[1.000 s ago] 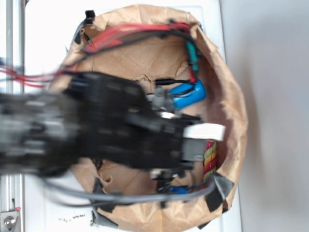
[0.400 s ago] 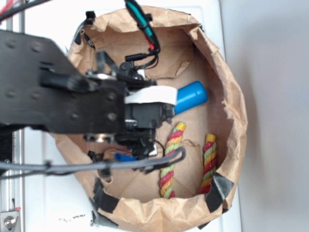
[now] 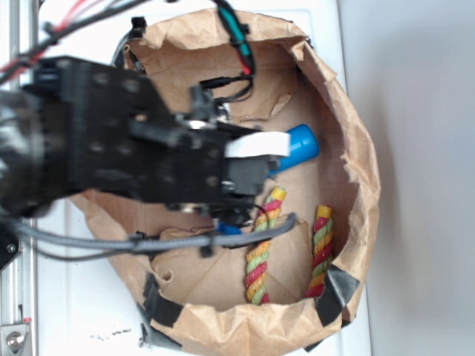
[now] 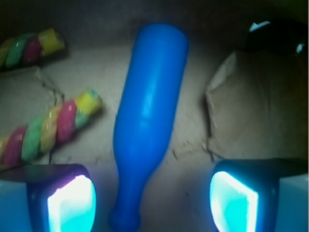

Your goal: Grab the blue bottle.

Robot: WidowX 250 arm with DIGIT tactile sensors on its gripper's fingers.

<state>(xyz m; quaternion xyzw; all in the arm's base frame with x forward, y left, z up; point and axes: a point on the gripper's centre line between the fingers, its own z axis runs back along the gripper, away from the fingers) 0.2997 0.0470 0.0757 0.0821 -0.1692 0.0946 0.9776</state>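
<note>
The blue bottle (image 4: 147,116) lies flat on the brown paper floor of a paper-lined bowl. In the wrist view its narrow neck points toward me and sits between my two fingers, nearer the left one. In the exterior view only its blue base end (image 3: 300,146) shows past the arm. My gripper (image 4: 152,203) is open, with a glowing pad (image 4: 72,205) on each side and neither touching the bottle. The exterior view has the arm covering the gripper tips.
Two red-yellow-green twisted rope pieces (image 3: 261,248) (image 3: 320,248) lie on the bowl floor beside the bottle; in the wrist view they show at the left (image 4: 46,130). The crumpled paper wall (image 3: 356,163) rings the bowl. A grey cable (image 3: 185,241) hangs across it.
The arm has swung from low over the bowl's right side to the left, then shifted slightly right, over the bottle's neck end. The bottle and ropes have not moved.
</note>
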